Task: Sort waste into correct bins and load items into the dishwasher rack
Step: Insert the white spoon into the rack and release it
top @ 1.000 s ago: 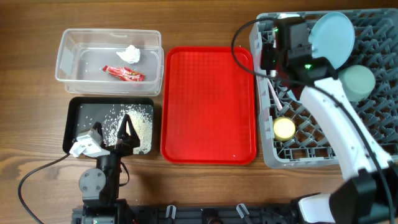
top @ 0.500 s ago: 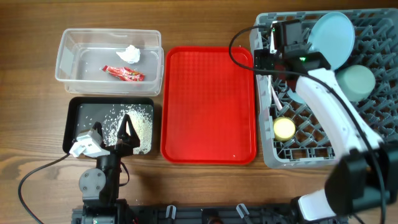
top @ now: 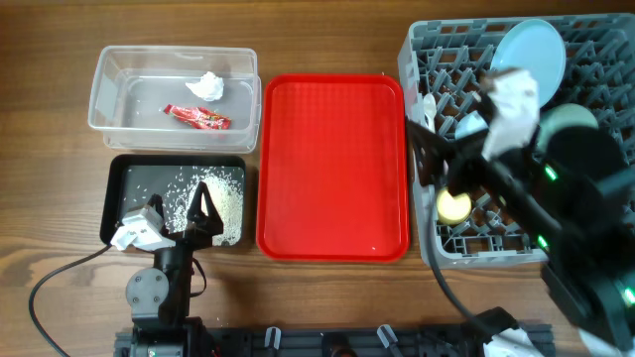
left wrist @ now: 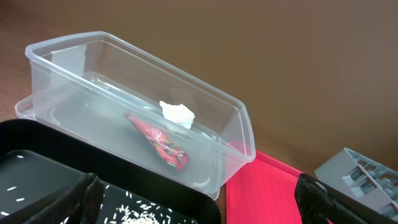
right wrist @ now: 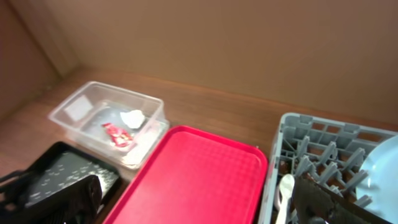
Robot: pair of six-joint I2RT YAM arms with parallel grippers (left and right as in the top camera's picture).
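I'm seeing both grippers gaping wide, gripping nothing. Left gripper (left wrist: 199, 205) is hovering low over the black tray (top: 119, 164), where the rice scraps (top: 203, 193) are lying. Right gripper (right wrist: 199, 198) is hanging above the rack (top: 422, 59). Wrapper (top: 197, 117) & tissue (top: 206, 86) are sitting in the clear tub (top: 109, 109). Plate (top: 531, 55) is standing on edge btwn pegs, prob. for draining, w/ yellow cup (top: 454, 205) sitting nearby.
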